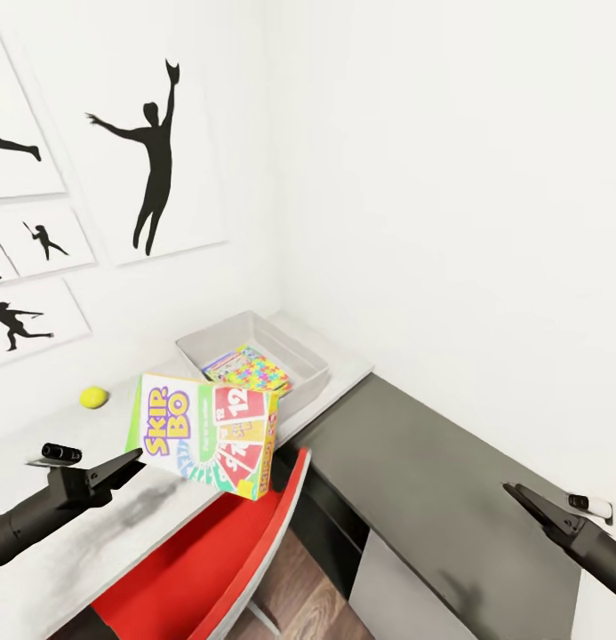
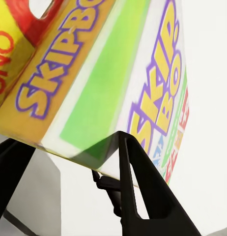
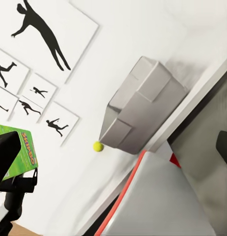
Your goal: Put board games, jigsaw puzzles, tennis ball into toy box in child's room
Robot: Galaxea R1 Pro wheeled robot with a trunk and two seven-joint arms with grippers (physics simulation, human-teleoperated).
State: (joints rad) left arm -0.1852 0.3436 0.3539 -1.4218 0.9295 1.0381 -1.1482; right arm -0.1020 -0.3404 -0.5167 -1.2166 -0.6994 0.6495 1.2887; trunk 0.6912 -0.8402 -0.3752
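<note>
Head view: the left gripper (image 1: 134, 460) has its jaws clamped on the edge of the Skip-Bo board game (image 1: 204, 434), held tilted above the light-grey worktop (image 1: 94, 542), near the toy box (image 1: 303, 360). A jigsaw puzzle (image 1: 248, 370) lies inside the box. The tennis ball (image 1: 94, 396) rests on the worktop by the wall. The right gripper (image 1: 521, 495) hangs over the dark counter (image 1: 441, 498); its jaw state cannot be told.

Left wrist view: black fingers (image 2: 143, 187) grip the game box edge.

Right wrist view: toy box, ball and red chair (image 3: 157, 196) are visible.

One printed Skip-Bo game box (image 1: 205, 434), one small yellow-green ball (image 1: 93, 396), one shallow grey toy box (image 1: 294, 349) — one multicoloured jigsaw square (image 1: 252, 368) visible inside, one red chair (image 1: 210, 551) — five black silhouette pictures (image 1: 155, 151), two pincers.
</note>
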